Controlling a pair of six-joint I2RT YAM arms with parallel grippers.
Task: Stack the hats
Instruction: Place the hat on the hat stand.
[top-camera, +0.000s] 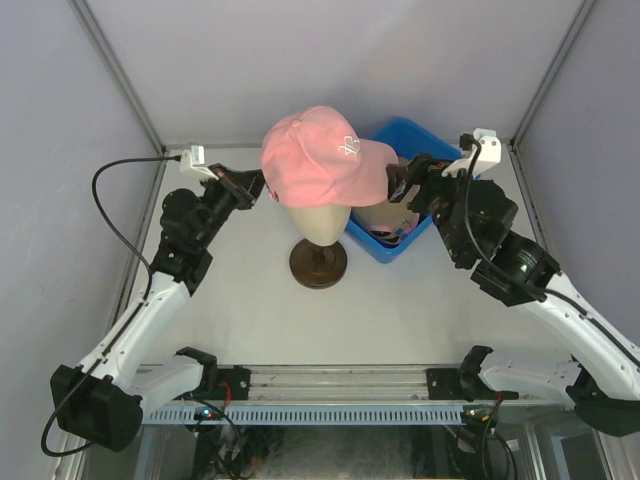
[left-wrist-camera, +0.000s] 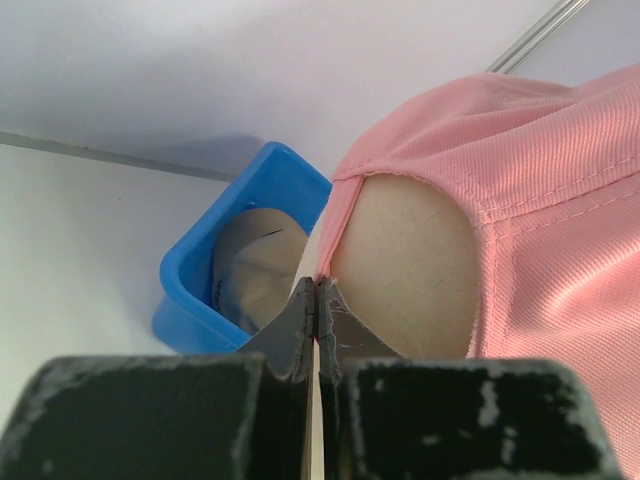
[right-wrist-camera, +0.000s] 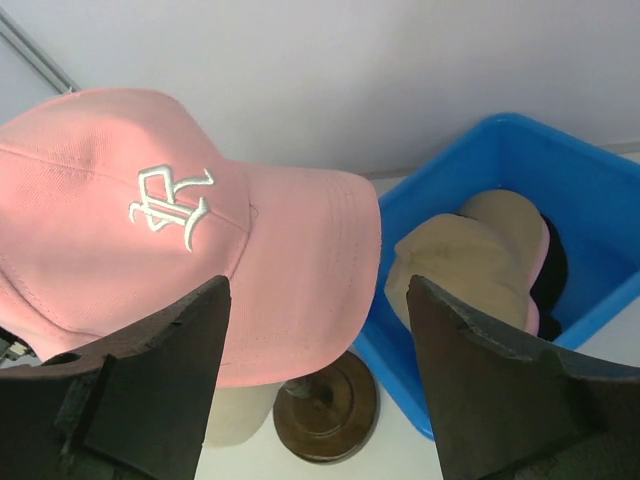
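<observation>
Seating pink cap (top-camera: 315, 160) on mannequin head (top-camera: 318, 222) as apparent stack base: left gripper (left-wrist-camera: 317, 285) pressed together at rear hem (left-wrist-camera: 338, 195), right gripper (right-wrist-camera: 318, 300) spread apart flanking brim (right-wrist-camera: 310, 240).

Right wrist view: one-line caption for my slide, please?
Open right claw frames the brim of the pink cap, with a tan cap lying in the blue bin beyond.

Top cam overhead; wrist cams close, sharing pink cap (top-camera: 318, 155).
</observation>
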